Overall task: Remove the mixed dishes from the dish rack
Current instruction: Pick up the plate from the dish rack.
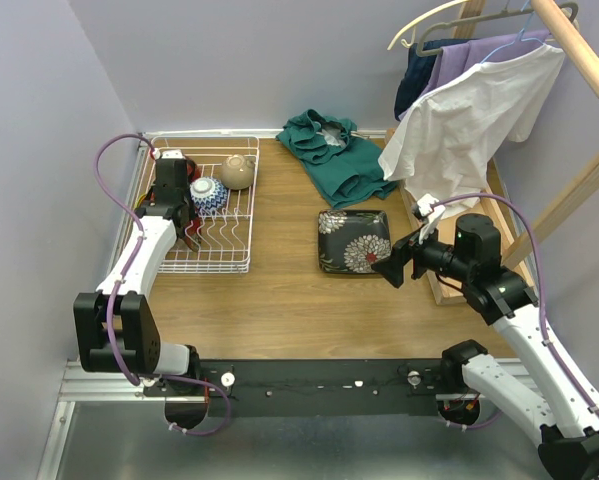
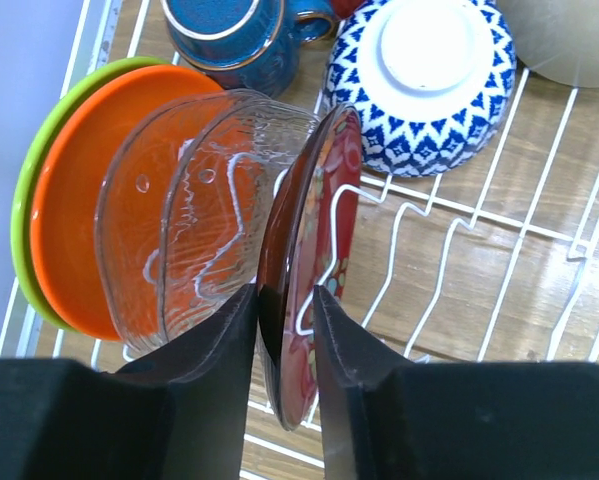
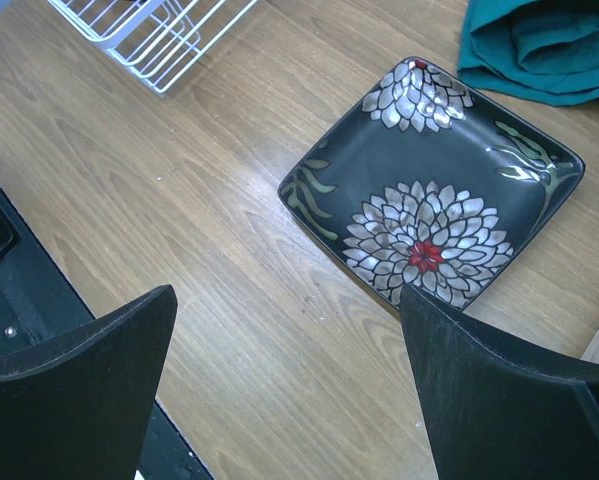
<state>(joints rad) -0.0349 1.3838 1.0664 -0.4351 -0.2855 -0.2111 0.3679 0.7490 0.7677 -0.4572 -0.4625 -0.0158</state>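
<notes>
Wooden table [image 1: 279, 300], lavender walls [image 1: 39, 100], white dish rack [image 1: 229, 240].

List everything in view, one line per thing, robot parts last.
dish rack: one, white wire, table's far left
lime-green plate: one, upright in rack
orange plate: one, upright against the lime-green plate
glass dish: one, clear, upright beside orange plate
red patterned dish: one, upright in rack
mug: one, dark blue, in rack
patterned bowl: one, blue-white, upside down in rack
beige bowl: one, rack's far corner
square plate: one, black floral, flat on table
cloth: one, teal, bunched at far edge
hung clothes: three, white, purple, dark blue, far right
table: one, wood
left end effector: black, closed on red patterned dish
right end effector: black, open, beside square plate
</notes>
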